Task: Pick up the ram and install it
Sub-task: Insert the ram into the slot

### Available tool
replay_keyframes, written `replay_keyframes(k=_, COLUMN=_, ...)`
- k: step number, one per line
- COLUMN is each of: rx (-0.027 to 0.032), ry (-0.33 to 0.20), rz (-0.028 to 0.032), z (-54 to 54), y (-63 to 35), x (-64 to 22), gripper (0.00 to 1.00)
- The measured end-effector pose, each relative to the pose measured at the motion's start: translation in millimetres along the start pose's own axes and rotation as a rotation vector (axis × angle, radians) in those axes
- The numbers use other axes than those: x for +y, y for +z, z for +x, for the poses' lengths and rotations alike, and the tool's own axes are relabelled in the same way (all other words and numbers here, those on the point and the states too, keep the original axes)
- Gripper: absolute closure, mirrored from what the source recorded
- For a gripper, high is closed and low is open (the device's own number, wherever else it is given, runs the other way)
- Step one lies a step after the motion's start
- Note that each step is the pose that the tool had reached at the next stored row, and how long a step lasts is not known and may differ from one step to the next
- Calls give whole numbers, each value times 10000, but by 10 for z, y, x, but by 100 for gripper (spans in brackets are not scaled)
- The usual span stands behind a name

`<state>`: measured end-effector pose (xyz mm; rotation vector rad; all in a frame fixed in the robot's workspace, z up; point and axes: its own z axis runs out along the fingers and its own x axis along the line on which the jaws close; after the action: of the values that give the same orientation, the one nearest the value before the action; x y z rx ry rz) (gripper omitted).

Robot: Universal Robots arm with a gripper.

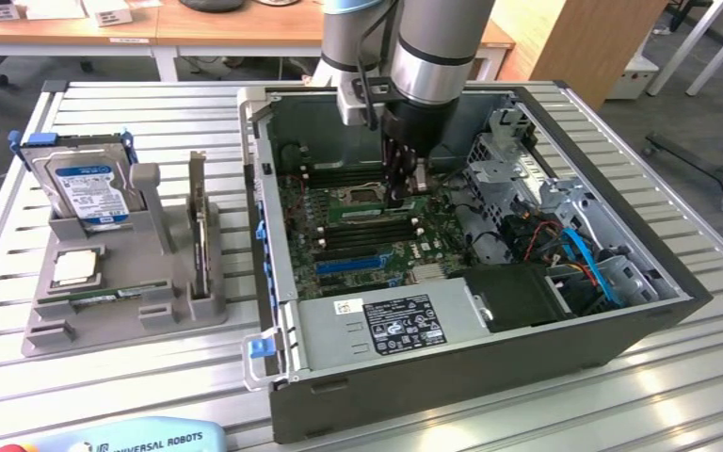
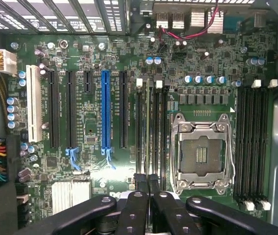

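The ram is a thin green stick held on edge just above the memory slots of the motherboard, inside the open computer case. In the wrist view the ram runs edge-on between the black slots, beside the empty CPU socket. My gripper reaches straight down into the case at one end of the stick. Its black fingertips are pressed close together, and the gripper is shut on that end of the ram.
Left of the case a grey fixture holds a hard drive with a blue label, an upright dark expansion card, a CPU and a flat green stick. A power supply and drive cage crowd the case.
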<state>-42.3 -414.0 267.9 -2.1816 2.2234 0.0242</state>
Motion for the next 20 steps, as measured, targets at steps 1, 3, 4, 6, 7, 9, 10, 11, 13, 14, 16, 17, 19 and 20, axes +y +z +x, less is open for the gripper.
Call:
replay_keyframes(k=1, rx=1, ry=0, rz=-1, z=1, y=9, x=0, gripper=88)
replay_keyframes(k=3, rx=1, ry=0, rz=0, z=1, y=26, x=0, gripper=88)
replay_keyframes(k=4, rx=2, ry=0, rz=0, z=2, y=29, x=1, gripper=88)
replay_keyframes(k=6, rx=3, ry=0, rz=-1, z=2, y=28, x=1, gripper=88)
replay_keyframes(k=7, rx=3, ry=1, rz=-1, z=2, y=28, x=1, gripper=88)
replay_keyframes(k=9, rx=1, ry=1, rz=-1, z=1, y=29, x=-1, gripper=88)
replay_keyframes(k=10, rx=0, ry=2, rz=0, z=1, y=30, x=-8, gripper=88)
replay_keyframes(k=11, rx=-1, ry=1, rz=0, z=1, y=31, x=-21, gripper=88)
replay_keyframes(k=13, rx=1, ry=1, rz=0, z=2, y=30, x=-31, gripper=88)
replay_keyframes(k=14, rx=2, ry=2, rz=0, z=1, y=30, x=-31, gripper=88)
replay_keyframes(k=16, rx=1, ry=2, rz=0, z=2, y=30, x=-32, gripper=88)
replay_keyframes(k=17, rx=0, ry=1, rz=0, z=5, y=30, x=-32, gripper=88)
replay_keyframes(k=19, rx=1, ry=0, rz=-1, z=19, y=29, x=-33, gripper=88)
replay_keyframes(k=20, rx=1, ry=0, rz=0, z=26, y=29, x=-32, gripper=88)
